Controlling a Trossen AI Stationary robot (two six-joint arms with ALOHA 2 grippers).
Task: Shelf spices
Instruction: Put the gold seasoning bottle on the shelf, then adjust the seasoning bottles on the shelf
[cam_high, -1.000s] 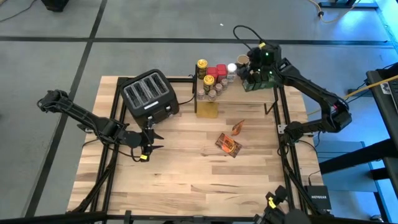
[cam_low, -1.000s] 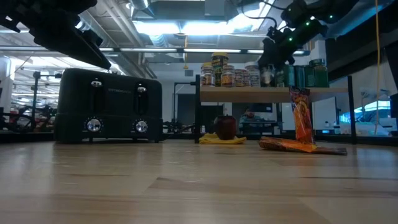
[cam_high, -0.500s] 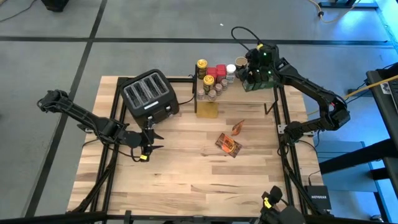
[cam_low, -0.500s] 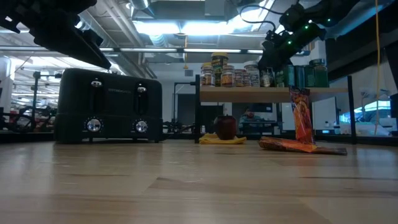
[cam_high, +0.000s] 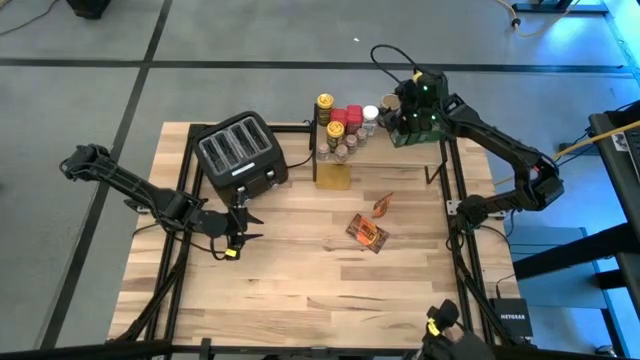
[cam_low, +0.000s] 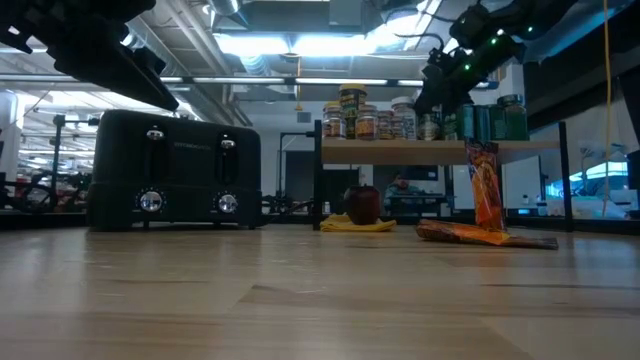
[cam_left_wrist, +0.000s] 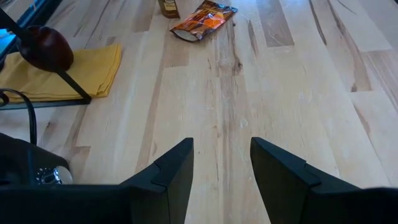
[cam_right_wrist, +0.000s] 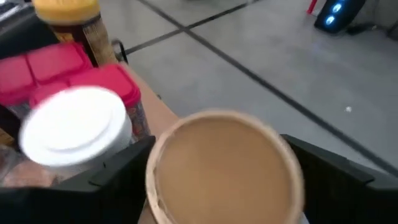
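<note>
Pale wooden tabletop (cam_high: 300, 280), plank-grained, grey floor around it. Nearest: left pincer (cam_high: 243, 228) low over the near-left boards, fingers (cam_left_wrist: 168, 174) spread apart, nothing between them. Mid-tabletop: two orange-brown foil packets, one lying flat (cam_high: 367, 233), a second (cam_high: 383, 204) just behind it, which in the low view stands upright (cam_low: 484, 190) against the shelf front. Both lie loose, well apart from either pincer. One black four-slot toaster (cam_high: 240, 153) at far left. One shelf (cam_low: 440, 151) at the far edge, plank top on thin black legs; beneath it one yellow cloth (cam_high: 333, 177) with one dark red, apple-like thing (cam_low: 363, 204) on it. On the plank, left half: two tall yellow-lidded jars (cam_high: 324, 106), two red-lidded tins (cam_high: 347, 117), one white-lidded jar (cam_high: 372, 111), a few smaller jars in front, count unclear. Right half: green-lidded jars (cam_low: 500, 116), number hidden by the arm. Right pincer (cam_high: 392, 104) over the shelf's far side, clenched on one tan-lidded jar (cam_right_wrist: 227, 168), its fingers (cam_right_wrist: 115, 171) flanking the lid; that jar sits just beside the white-lidded one.
</note>
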